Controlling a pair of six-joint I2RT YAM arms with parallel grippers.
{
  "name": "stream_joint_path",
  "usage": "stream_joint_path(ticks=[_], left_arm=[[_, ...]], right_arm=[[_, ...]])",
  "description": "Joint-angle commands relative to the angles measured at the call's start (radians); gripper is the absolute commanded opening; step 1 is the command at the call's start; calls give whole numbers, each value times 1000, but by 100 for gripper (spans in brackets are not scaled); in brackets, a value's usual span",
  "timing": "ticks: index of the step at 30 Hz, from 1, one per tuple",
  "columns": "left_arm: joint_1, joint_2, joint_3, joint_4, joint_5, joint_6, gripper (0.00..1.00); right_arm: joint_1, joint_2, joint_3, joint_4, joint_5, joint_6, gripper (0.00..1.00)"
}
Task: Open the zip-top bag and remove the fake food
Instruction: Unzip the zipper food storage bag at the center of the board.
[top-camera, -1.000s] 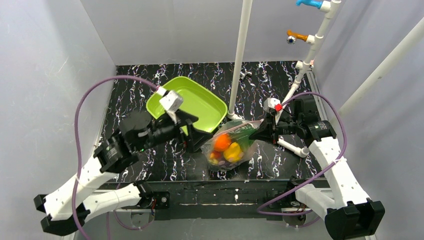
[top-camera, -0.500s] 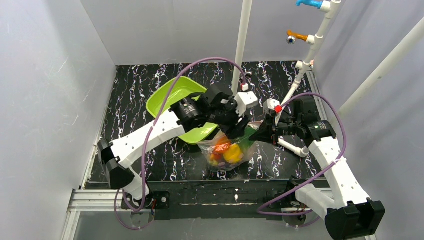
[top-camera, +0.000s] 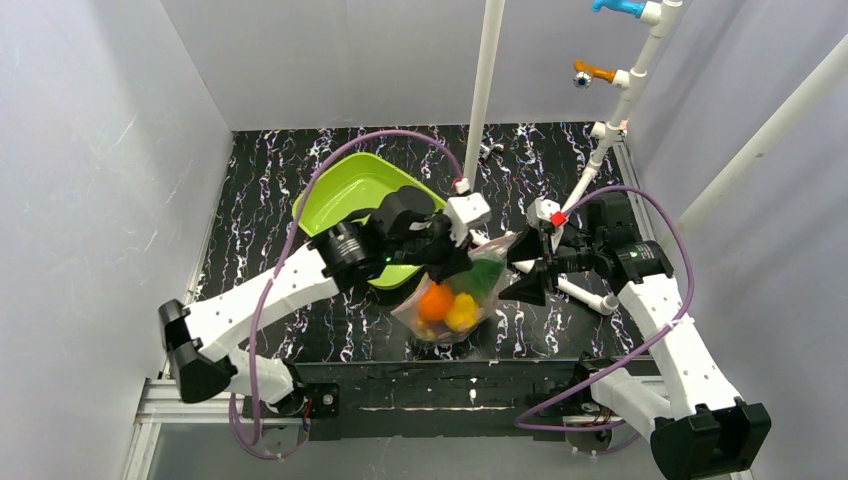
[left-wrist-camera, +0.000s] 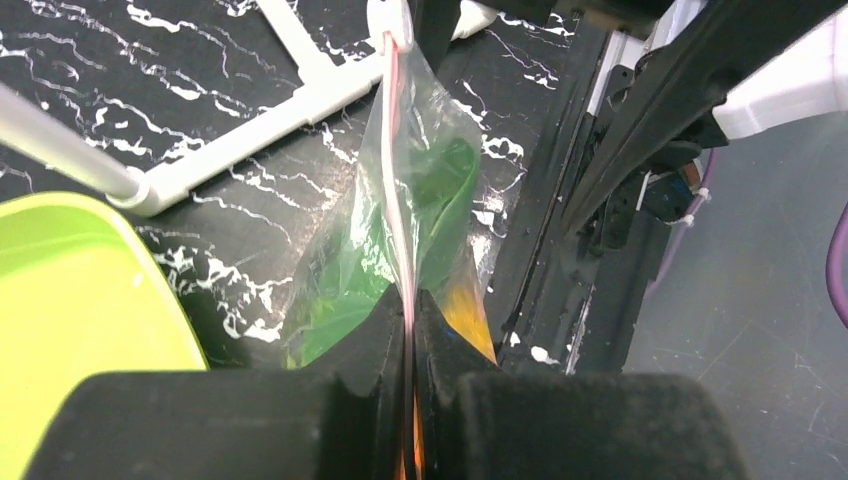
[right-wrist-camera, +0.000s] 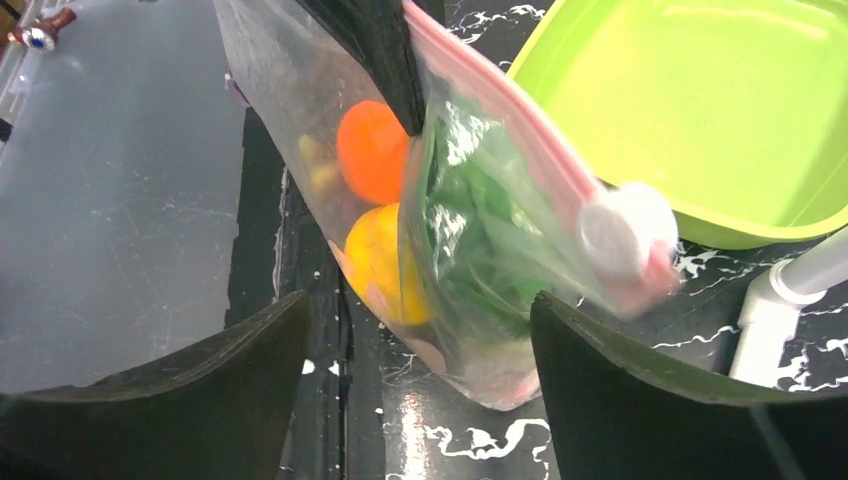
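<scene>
My left pincer is clamped on the bag by its zip, so the bag hangs between it and my right pincer, whose jaws are spread wide at the bag's end. The tray lies under my left wrist. An upright pipe behind and a low pipe at right hem me in. Bare table lies left of the tray.

The table gets looked down on from high behind. Wrist views are shot way closer, from opposite ends of the zip-top bag, which is shared by all three.
</scene>
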Motion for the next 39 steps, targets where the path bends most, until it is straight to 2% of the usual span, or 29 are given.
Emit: stream_joint_path(ticks=[1,2,5,7,18,26,31,36,39], left_arm=[[25,-183,-183,261,-13,-117,0],[33,-222,-252,335,2,-146,0],[41,-327,-427,583,49,-213,0],[42,-355,-493,690,67,-239,0],[42,-329,-502,776,154,-269,0],[42,-319,-504,788,169,-276,0],[41,-310,-506,793,160,-276,0],[43,-308,-510,795,153,-272,0],[45,-310,-512,790,147,-269,0]], right_arm=[[-24,-19,75,-61,-73,-25,95],[-31,-18,87,-73,-81,-30,98],[-34,0,106,-74,-100,-13,98],[-34,24,119,-46,-124,26,98],[34,148,245,29,-211,180,98],[38,141,236,96,-278,268,73],[41,137,221,165,-308,358,63],[53,127,120,374,-297,548,35],[55,122,96,424,-286,595,32]])
